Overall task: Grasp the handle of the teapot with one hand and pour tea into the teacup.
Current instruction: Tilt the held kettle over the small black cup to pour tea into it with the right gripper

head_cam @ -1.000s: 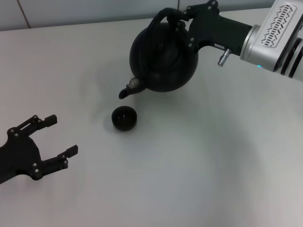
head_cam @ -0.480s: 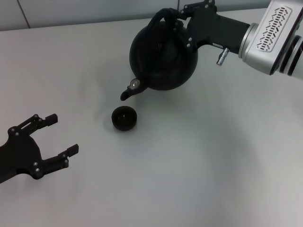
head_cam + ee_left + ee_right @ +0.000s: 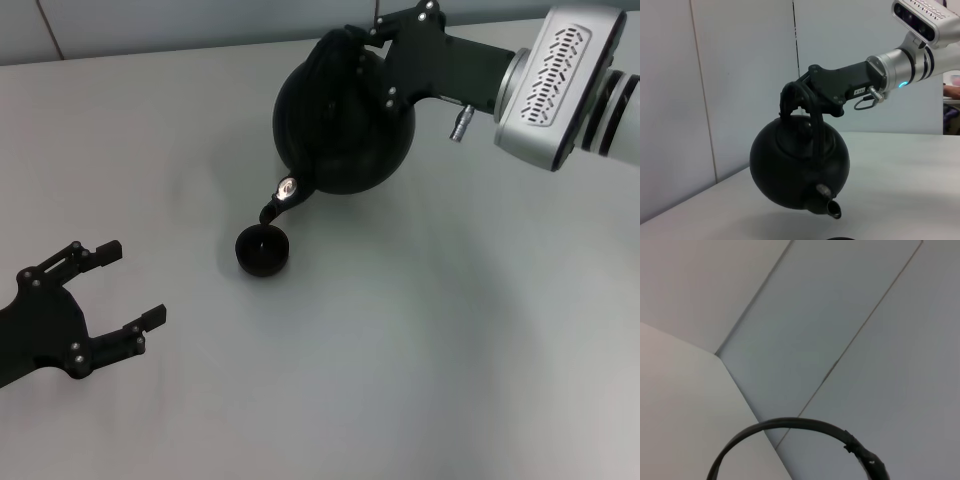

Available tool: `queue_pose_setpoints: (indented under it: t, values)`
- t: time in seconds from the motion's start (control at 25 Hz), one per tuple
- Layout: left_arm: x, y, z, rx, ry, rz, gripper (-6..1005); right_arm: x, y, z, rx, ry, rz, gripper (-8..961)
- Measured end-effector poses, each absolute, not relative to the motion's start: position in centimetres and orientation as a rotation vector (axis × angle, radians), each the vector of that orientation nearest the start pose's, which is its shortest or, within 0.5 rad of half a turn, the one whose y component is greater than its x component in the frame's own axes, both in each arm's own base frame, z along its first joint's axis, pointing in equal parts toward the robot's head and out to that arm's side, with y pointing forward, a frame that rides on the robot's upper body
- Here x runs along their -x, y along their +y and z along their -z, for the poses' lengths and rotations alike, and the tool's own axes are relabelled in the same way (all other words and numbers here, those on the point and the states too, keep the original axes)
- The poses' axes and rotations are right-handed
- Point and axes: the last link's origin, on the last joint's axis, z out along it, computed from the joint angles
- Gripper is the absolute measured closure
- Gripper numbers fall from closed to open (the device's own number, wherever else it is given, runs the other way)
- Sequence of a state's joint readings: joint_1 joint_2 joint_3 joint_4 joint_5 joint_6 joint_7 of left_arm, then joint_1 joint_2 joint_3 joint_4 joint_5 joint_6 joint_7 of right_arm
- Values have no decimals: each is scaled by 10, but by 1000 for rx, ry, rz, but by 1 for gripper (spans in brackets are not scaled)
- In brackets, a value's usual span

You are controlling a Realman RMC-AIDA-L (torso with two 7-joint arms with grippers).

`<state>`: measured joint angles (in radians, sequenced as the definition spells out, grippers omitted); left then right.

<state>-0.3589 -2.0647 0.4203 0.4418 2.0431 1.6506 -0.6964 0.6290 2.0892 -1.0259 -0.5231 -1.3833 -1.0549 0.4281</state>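
Note:
The round black teapot [image 3: 340,125] hangs in the air, tilted spout-down, and shows again in the left wrist view as teapot [image 3: 797,170]. My right gripper [image 3: 362,42] is shut on its arched handle [image 3: 800,97]; a curve of the handle [image 3: 790,427] crosses the right wrist view. The spout [image 3: 275,205] sits directly over the small black teacup [image 3: 263,249], whose rim barely shows as teacup [image 3: 841,238]. My left gripper [image 3: 125,290] stands open and empty at the near left of the table.
A white table [image 3: 450,330] carries everything. A pale panelled wall [image 3: 740,75] runs along the back edge. My right arm [image 3: 560,75] reaches in from the far right.
The right gripper has tipped the teapot further, and the spout has dropped down and closer over the teacup. The left arm has not moved.

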Motion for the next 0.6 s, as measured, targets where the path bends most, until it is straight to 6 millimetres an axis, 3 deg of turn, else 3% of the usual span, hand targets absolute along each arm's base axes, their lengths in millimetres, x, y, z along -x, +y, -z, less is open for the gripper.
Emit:
queue_pose_setpoints:
  t: [0.6]
  values:
    - [324,259,3,2522,-206,738,133,-214,407,21,2254,-417,-412,883]
